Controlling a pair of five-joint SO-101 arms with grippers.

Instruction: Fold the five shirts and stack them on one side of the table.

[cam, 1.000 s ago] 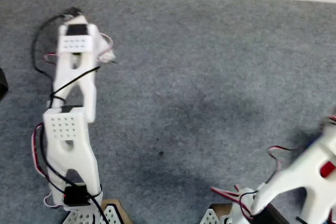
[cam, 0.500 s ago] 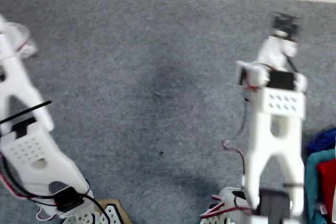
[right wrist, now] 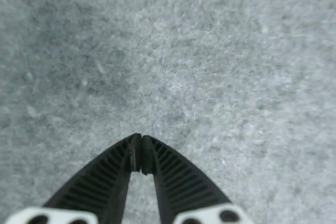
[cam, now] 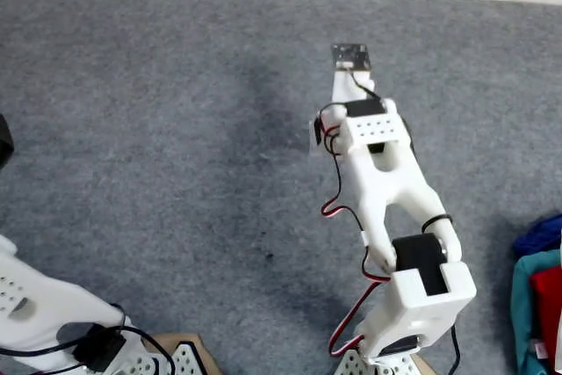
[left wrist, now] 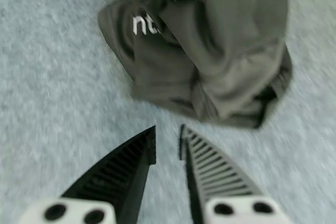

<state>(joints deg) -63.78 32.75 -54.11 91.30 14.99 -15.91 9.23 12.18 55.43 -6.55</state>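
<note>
Grey, felt-like covering (cam: 176,85) spreads over the whole table; along its far edge runs a pale strip of wall. From the high view, the right arm (cam: 386,182) stretches out from its base at the near edge to the middle of the table, over bare grey surface; the left arm (cam: 44,313) reaches out past the left edge of the picture, its gripper out of view.

In the right wrist view, the right gripper (right wrist: 140,139) hangs above the covering with its two ribbed black fingers pressed tip to tip; nothing is caught between them. In the left wrist view, the left gripper (left wrist: 167,129) has its fingers parted by a narrow slit and grips nothing; just beyond its tips lies a dark shirt (left wrist: 210,45), crumpled in a loose heap on the covering, with white lettering showing on one fold; fingers and cloth are apart.

At the right edge of the table sits a pile of shirts (cam: 522,305); blue, teal and red cloth lie against one another there, partly cut off by the frame.
</note>
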